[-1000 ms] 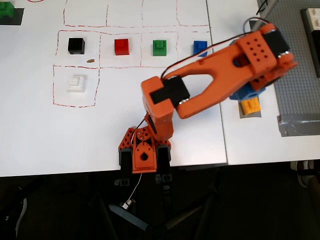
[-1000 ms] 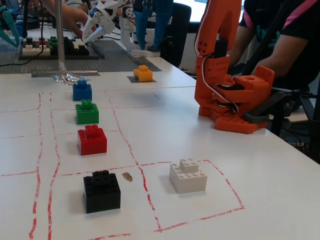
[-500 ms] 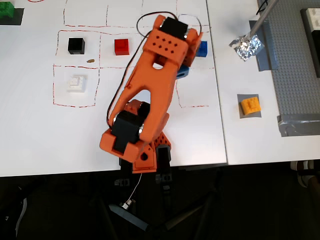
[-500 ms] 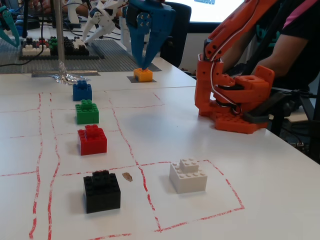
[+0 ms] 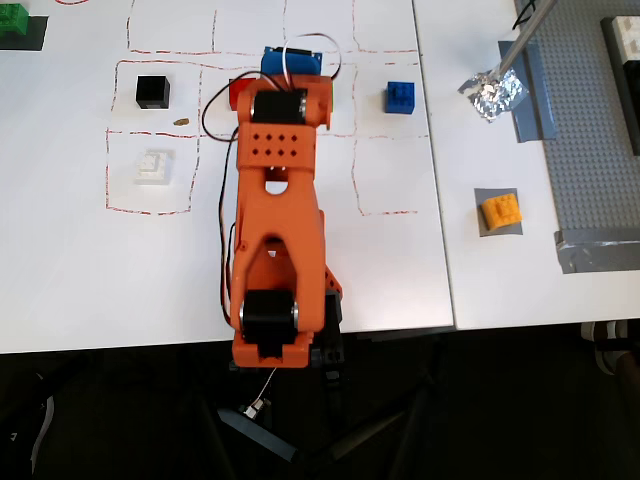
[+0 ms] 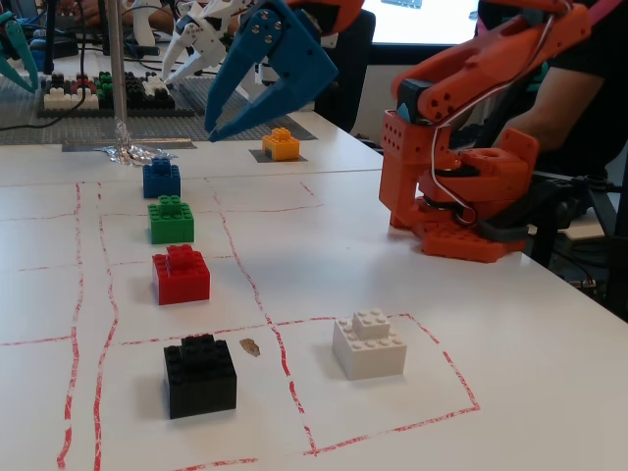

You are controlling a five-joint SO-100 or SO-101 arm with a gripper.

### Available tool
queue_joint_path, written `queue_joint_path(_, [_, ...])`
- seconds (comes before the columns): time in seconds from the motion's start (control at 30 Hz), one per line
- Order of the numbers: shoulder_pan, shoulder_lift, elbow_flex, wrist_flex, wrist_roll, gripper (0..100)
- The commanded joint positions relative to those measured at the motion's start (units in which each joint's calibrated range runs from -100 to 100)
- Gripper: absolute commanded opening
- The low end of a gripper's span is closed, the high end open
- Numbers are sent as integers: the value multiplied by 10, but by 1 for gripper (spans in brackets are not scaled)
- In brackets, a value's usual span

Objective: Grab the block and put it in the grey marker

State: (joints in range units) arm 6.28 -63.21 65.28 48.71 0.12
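The orange-yellow block (image 5: pixel 501 212) rests on the grey marker (image 5: pixel 479 229), right of the table seam in the overhead view. In the fixed view the block (image 6: pixel 281 144) stands on the marker (image 6: pixel 295 158) far back, with nothing touching it. My blue gripper (image 6: pixel 211 120) hangs shut and empty in the air, left of and above the block, its fingertips pointing down-left. In the overhead view the gripper (image 5: pixel 290 58) lies above the row of coloured cubes, far left of the block, and its fingertips are hidden under the arm.
A row of cubes lies in red-outlined squares: black (image 6: pixel 200 375), red (image 6: pixel 181 275), green (image 6: pixel 171 219), blue (image 6: pixel 161 179). A white cube (image 6: pixel 369 344) sits nearer the arm base (image 6: pixel 461 211). A foil ball (image 5: pixel 492 92) and a grey baseplate (image 5: pixel 600 150) are at the right.
The arm has swung away from the block, leftward in the overhead view, and now reaches over the red and green cubes. The block stays on the marker.
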Motion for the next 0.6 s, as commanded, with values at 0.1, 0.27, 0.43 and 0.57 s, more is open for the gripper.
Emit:
queue_joint_path(0.1, [-43,-170,133,-45,-21,0])
queue_joint_path(0.27, [-58,-243,243,-46,-29,0])
queue_joint_path(0.43, [-82,-294,312,-46,-22,0])
queue_joint_path(0.57, [-81,-314,340,-43,-23,0])
